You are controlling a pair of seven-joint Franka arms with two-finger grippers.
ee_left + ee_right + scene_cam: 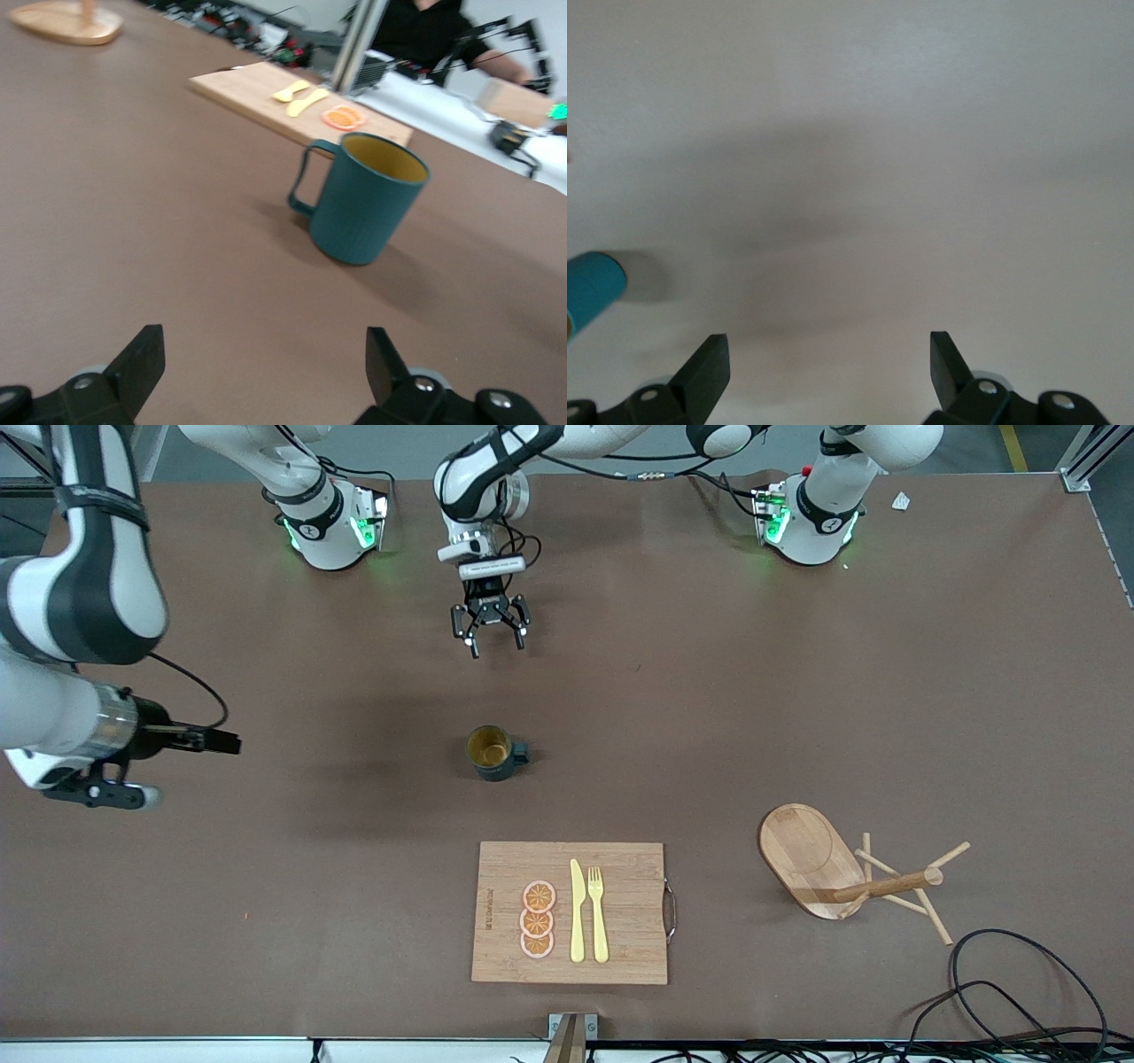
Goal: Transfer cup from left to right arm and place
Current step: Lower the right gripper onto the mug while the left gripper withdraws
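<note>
1. Left claw point(490, 636) hangs over bare tabletop point(797, 717), on the robots' side of the cup point(490, 752). Its fingers are spread wide and hold nothing. In the left wrist view the cup point(368, 197) sits ahead of the gap between the fingers and off toward one of them.

2. Right claw point(221, 740) is out over the right arm's end of the tabletop, well apart from the cup. It is moving. The right wrist view shows its fingers wide apart and empty, with a sliver of the cup point(589, 290) at the picture's edge.

3. Cup stands upright near the tabletop's middle, handle point(520, 754) turned toward the left arm's end. It lies farther from the front camera than the cutting board point(571, 912).

4. Risk: the cup is off-centre to the left claw. A straight descent could land one finger on the rim and tip the cup.

5. Risk: ribbed wall, round body. A shallow or skewed pinch could let it twist or slip on lifting.

6. Risk: grasping across the whole body leaves the right claw little to take at handover. The handle may be the only free hold.

7. Risk: a dropped cup could roll onto the board among the knife point(577, 911), fork point(598, 914) and orange slices point(537, 919).
</note>
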